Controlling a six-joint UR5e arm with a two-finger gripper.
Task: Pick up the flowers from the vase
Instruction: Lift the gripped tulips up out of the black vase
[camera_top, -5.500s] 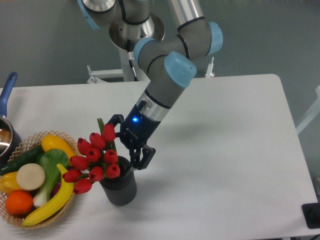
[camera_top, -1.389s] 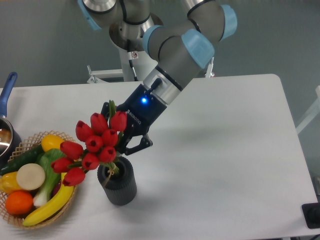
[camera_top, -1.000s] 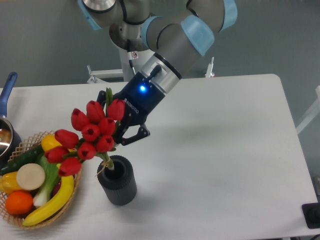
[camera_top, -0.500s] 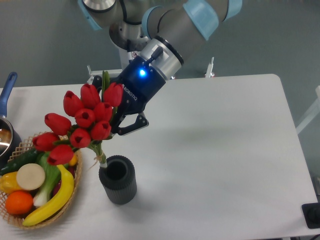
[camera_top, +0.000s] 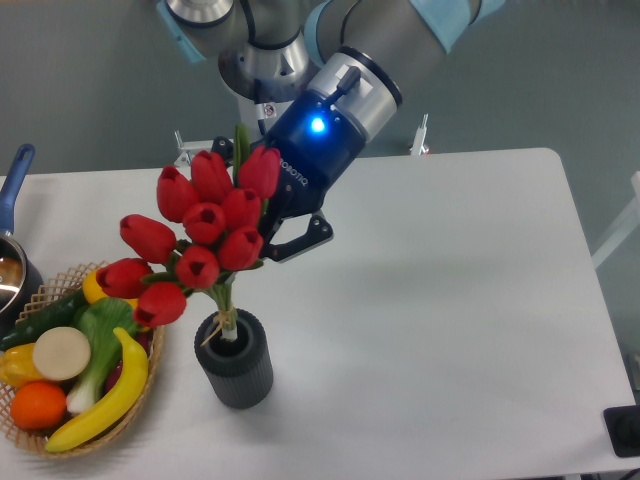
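Observation:
A bunch of red tulip flowers (camera_top: 205, 235) with green stems hangs tilted above the table, held by my gripper (camera_top: 272, 232), which is shut on it behind the buds. The stem ends (camera_top: 228, 322) sit right at the mouth of the dark ribbed vase (camera_top: 236, 360), which stands upright at the table's front left. Whether the stem tips are still inside the mouth I cannot tell. One dark finger (camera_top: 300, 238) shows to the right of the buds; the other is hidden by them.
A wicker basket (camera_top: 148, 388) with a banana, orange, cucumber and other fruit and vegetables stands left of the vase. A pot with a blue handle (camera_top: 12, 190) sits at the far left edge. A dark object (camera_top: 624, 430) is at the bottom right corner.
The gripper has lifted the flowers up out of the vase over the earlier frames. In the last half second the bunch shifted right and back over the vase mouth.

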